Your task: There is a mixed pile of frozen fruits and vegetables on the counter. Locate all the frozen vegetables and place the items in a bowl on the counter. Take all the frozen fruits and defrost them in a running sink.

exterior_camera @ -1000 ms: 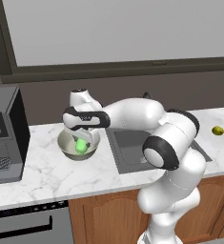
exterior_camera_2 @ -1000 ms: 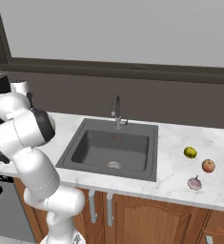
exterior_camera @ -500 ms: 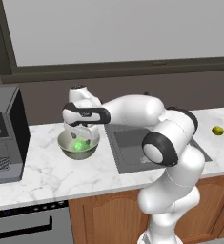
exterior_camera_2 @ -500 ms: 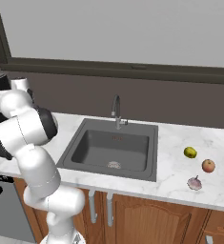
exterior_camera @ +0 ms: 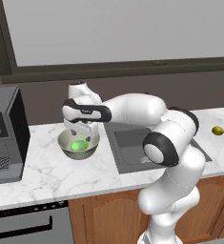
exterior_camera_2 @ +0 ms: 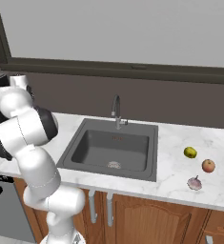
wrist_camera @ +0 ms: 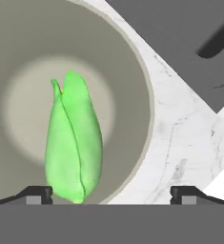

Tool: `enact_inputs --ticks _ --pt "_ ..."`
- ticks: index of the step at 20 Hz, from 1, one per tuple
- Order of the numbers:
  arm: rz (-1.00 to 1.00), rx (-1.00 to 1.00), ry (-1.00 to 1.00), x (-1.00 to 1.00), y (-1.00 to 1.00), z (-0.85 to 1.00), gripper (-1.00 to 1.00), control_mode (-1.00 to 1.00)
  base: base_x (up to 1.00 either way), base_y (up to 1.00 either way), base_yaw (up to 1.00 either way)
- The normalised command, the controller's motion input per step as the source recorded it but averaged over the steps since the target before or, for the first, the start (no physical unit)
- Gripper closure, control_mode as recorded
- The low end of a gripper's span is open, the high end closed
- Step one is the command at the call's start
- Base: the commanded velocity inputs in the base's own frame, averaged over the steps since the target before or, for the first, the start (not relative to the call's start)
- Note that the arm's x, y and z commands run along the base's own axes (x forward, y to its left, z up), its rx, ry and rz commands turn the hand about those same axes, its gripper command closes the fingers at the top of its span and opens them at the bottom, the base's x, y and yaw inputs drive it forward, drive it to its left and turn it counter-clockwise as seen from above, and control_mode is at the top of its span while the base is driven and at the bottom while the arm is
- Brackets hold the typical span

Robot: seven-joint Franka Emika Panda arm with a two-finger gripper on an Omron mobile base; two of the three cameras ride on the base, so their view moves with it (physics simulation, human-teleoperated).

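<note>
White grey-veined marble bench (exterior_camera_2: 178, 164) over brown wooden cabinets, dark grey recessed sink (exterior_camera_2: 112, 148) inset. Bright green lumpy vegetable (wrist_camera: 73, 139) lying inside round pale beige-grey bowl (exterior_camera: 64, 142) — jaws wide apart above, gripping nothing.

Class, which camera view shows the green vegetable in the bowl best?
The hand view: the green vegetable lies large and unblocked in the bowl. The left base view shows it as a small green patch under the claw.
</note>
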Motion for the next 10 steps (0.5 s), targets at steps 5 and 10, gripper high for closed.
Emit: enact_inputs --ticks 5,10 --pt "-0.03 0.00 0.00 -0.02 -0.11 0.67 -1.00 -1.00 0.00 0.00 0.00" --pt "-0.04 0.01 0.00 -0.40 -0.37 0.56 -1.00 -1.00 0.00 0.00 0.00"
